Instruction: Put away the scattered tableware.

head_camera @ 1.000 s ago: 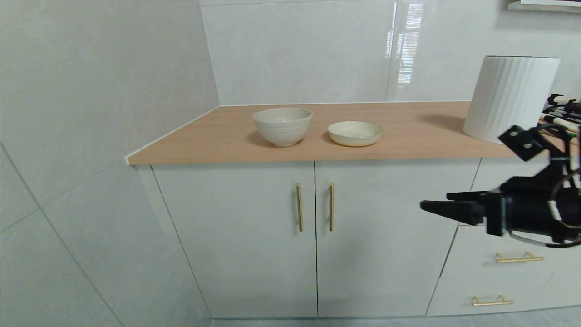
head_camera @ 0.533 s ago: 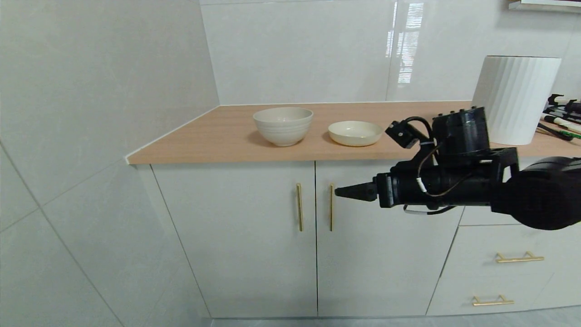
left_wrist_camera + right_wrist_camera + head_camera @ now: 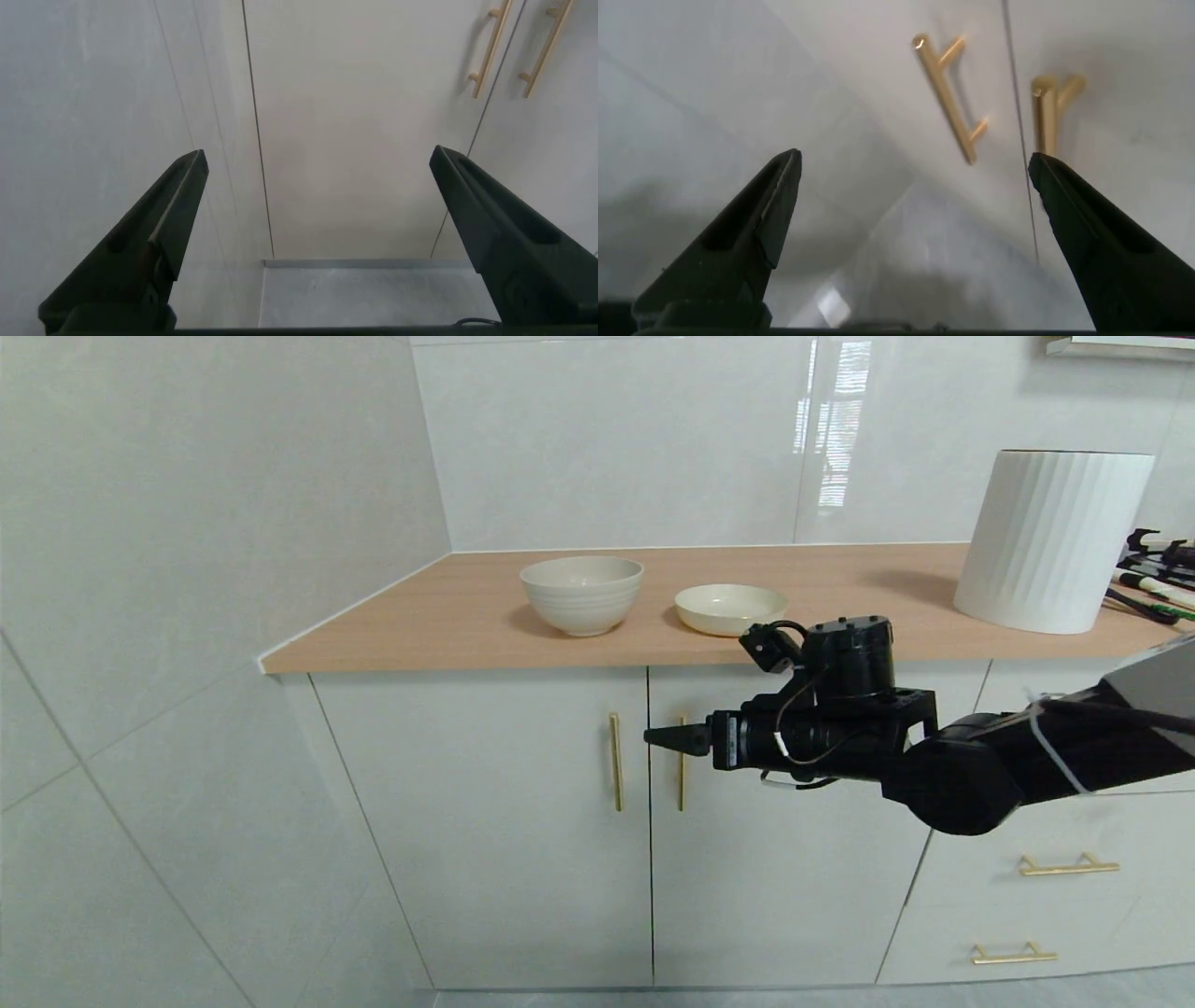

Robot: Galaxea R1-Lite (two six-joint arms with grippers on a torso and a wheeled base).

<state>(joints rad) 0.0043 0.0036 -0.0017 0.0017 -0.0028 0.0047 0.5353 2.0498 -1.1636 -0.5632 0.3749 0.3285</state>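
Tiled-corner table is carrying bowl, shallow dish at its 3 o'clock, both untouched; right gripper, jaws apart, is sweeping in from 3 o'clock onto cupboard handles below, likely opening storage first; left gripper is hanging with jaws apart too.

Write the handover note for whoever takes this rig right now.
Right gripper: jaws open, empty, level with the gold door handles, gripping neither.
Left gripper: jaws open, empty, held low, facing the cabinet doors.
Bowl and shallow dish: side by side on the countertop, not touching.
Done: nothing put away; cabinet doors shut.
Left: probably open a door, then move both pieces inside.
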